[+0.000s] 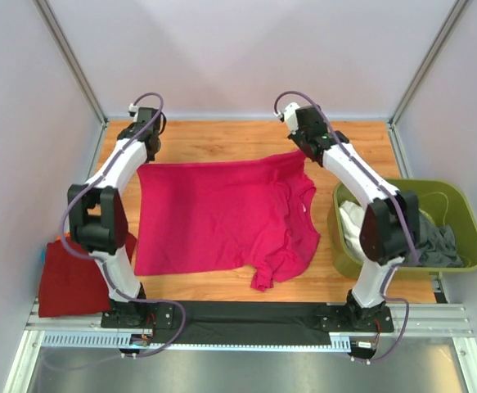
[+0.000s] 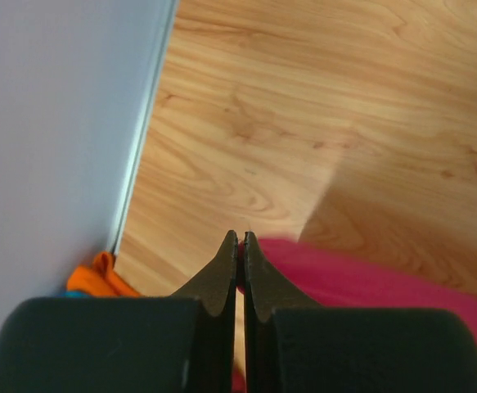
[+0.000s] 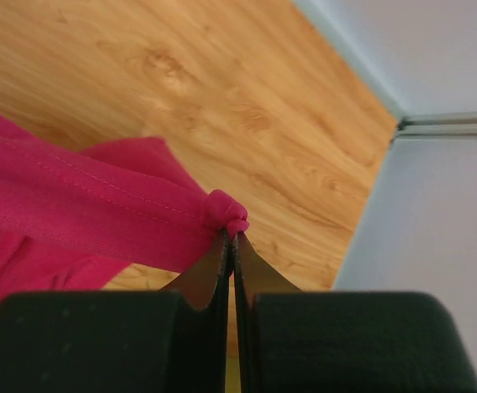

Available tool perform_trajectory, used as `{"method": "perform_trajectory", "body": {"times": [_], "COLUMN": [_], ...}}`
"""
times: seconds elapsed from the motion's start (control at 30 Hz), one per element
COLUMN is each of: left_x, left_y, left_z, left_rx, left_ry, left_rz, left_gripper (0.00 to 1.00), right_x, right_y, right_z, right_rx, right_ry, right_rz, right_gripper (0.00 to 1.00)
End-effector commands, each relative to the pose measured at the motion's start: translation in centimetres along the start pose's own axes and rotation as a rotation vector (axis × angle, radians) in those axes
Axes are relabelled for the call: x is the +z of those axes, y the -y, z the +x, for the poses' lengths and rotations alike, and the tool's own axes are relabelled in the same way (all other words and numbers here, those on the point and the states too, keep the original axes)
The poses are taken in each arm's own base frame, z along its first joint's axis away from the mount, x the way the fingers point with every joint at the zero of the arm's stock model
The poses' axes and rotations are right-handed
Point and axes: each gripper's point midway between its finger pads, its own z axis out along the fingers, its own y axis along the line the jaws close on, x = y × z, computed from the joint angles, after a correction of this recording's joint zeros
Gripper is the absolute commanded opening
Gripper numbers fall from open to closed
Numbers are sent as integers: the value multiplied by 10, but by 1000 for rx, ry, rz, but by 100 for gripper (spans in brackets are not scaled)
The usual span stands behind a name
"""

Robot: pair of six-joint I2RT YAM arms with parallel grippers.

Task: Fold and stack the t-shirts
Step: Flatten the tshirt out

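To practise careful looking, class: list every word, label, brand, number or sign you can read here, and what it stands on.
No readable text anywhere.
A pale speck at the collar of the magenta t-shirt may be a tag, but it is too small to read.

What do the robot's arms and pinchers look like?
The left arm and right arm both have smooth white tube-shaped segments linked by chunky black joints, and they stand on black bases. A thin purple cable loops along each arm. The left gripper and right gripper are black, each with two flat fingers tapering to a point.
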Motion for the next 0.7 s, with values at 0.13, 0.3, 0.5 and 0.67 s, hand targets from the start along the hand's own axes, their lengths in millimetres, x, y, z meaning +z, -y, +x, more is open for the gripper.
{"method": "perform_trajectory", "body": {"times": [0.13,0.3,0.5,0.67], "left_x": [45,72,92,103], "left_y": [32,50,65,77], "left_z": [-68,-85,-86,-92], "left_rx": [-86,-59,-38,-47], "left_ry": [100,110,111,121], "left_rz": [-4,-10,4,26], "left_gripper": [0,0,0,0], "right_x": [68,108,129,143], "right_y": [23,24,30,28], "right_z": [-49,-46,-48,-55], "right_rx": [151,180,258,321], "right_ry": [104,76,86,116], "right_rz": [98,141,178,198], "right_gripper": [0,1,0,0]}}
